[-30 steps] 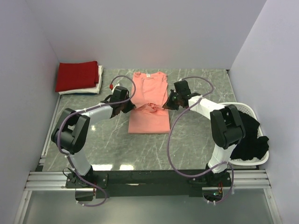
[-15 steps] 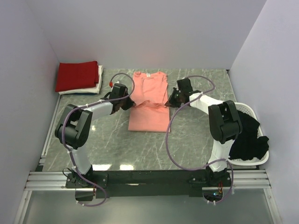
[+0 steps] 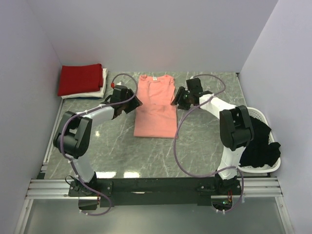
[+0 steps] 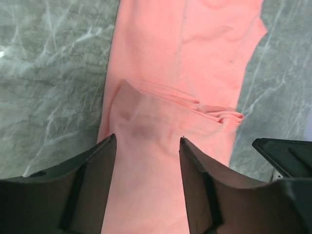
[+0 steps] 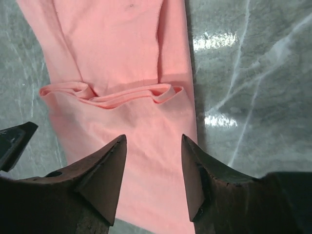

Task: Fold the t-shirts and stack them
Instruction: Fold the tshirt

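Top external: salmon-pink t-shirt (image 3: 156, 109) flat on table (image 3: 204, 141), fold ridge across its middle, between left gripper (image 3: 132, 103) and right gripper (image 3: 174, 101). Both with jaws parted, holding nothing, poised just beside its opposite edges.

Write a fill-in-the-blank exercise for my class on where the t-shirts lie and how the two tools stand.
The salmon-pink t-shirt lies between the left tool and the right tool, whose jaws both stand ____.
In the far left corner, the top t-shirt, folded on the white t-shirt, is deep ____.
The black t-shirt lies in the white slatted ____.
Missing words: open; red; basket.
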`<state>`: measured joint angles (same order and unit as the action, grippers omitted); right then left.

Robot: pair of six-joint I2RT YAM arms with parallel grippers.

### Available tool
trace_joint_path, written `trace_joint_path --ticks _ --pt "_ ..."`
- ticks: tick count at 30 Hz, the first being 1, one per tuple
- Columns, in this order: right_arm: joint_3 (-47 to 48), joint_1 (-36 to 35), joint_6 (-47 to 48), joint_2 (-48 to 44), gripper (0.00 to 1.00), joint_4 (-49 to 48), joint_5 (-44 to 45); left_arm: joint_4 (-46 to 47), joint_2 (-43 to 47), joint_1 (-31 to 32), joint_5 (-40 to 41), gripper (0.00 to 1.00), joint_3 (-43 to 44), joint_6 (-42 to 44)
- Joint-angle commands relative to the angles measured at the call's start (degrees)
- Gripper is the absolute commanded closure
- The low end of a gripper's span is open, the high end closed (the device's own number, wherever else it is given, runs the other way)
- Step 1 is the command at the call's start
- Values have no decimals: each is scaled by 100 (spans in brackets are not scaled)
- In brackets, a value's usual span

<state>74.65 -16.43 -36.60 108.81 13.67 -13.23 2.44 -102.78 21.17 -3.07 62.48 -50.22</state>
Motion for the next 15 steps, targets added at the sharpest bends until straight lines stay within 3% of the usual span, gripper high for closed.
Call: trace_joint_path --ticks 1,4,5,9,15 --pt "-29 -80 214 -729 46 30 373 231 697 45 184 43 -121 179" --pt "-91 -369 276 -827 54 13 453 266 646 212 132 58 -96 188" --pt "-30 -448 294 -766 57 21 479 283 593 247 88 70 -61 170" --pt "312 -818 382 -353 67 118 533 284 154 397 -158 99 281 161" --pt "892 -897 478 464 71 214 383 29 -697 397 -334 99 843 257"
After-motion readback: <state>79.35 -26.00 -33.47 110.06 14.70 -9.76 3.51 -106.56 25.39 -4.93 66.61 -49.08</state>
